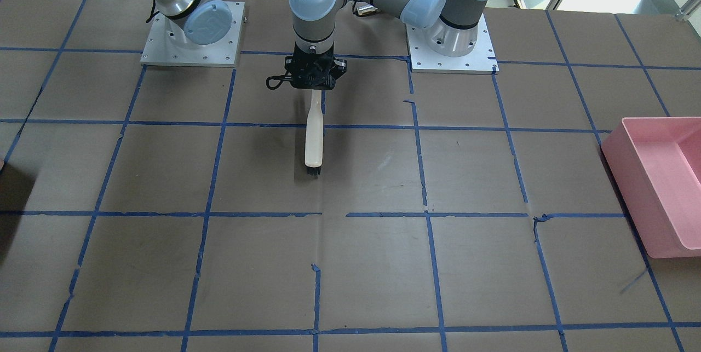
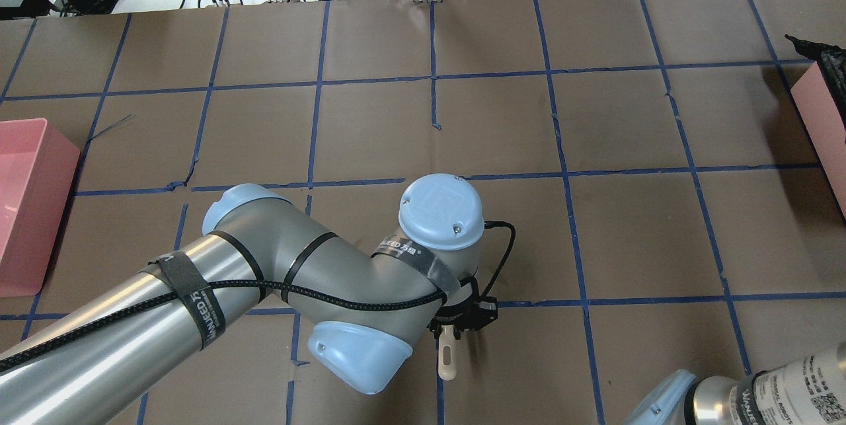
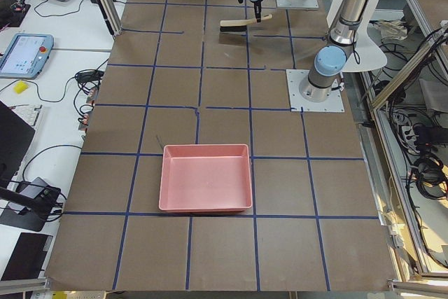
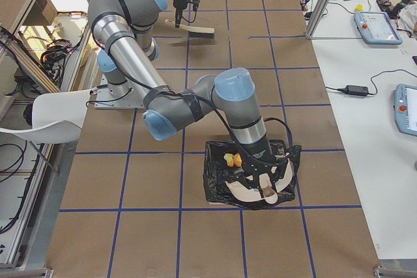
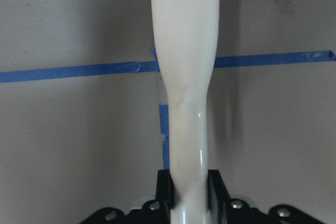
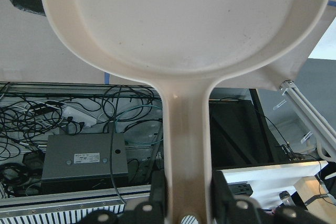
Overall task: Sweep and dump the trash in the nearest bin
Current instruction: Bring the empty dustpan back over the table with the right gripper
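Note:
My left gripper is shut on the cream handle of a brush. The brush's black bristles hang above the table near the middle. The gripper also shows in the front view. My right gripper is shut on the handle of a cream dustpan, held tilted over a black-lined bin at the table's right end. The pan's inside looks empty. Small yellowish lumps, apparently the trash, lie inside that bin. No scraps show on the table.
A pink bin stands at the robot's left end of the table, also in the overhead view. The brown table top carries a grid of blue tape. Cables and boxes hang below the table edge.

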Tool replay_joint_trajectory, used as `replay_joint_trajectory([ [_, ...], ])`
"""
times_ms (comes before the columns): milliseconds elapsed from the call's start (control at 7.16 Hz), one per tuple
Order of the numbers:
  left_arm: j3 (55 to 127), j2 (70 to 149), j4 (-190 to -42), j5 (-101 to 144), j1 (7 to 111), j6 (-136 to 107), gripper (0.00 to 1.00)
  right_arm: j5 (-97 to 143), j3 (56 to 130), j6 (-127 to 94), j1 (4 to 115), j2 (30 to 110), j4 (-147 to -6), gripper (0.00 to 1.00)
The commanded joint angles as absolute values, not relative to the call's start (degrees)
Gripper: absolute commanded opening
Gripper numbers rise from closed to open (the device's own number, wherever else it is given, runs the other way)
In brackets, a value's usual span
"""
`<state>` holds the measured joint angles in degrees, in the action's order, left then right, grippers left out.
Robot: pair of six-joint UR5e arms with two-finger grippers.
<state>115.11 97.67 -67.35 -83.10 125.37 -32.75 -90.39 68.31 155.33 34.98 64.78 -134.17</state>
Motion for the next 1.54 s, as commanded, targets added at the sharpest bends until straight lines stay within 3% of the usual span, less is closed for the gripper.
replay_joint_trajectory([
  [0, 115.22, 97.65, -67.41, -83.23, 125.33, -32.7, 0.02, -82.68, 68.29, 154.61, 34.98, 69.85, -127.33, 0.0],
  [559, 116.37, 97.03, -67.59, -83.41, 123.66, -31.64, 0.01, -69.88, 69.25, 134.44, 35.51, 75.4, -107.62, 0.0],
  [1118, 117.15, 96.86, -67.5, -83.5, 123.49, -31.82, 0.01, -70.75, 83.81, 112.01, 40.67, 86.46, -104.23, 0.0],
  [1397, 117.51, 96.86, -67.41, -83.41, 123.4, -31.9, 0.01, -73.89, 87.7, 94.05, 46.2, 88.07, -103.19, 0.0],
])
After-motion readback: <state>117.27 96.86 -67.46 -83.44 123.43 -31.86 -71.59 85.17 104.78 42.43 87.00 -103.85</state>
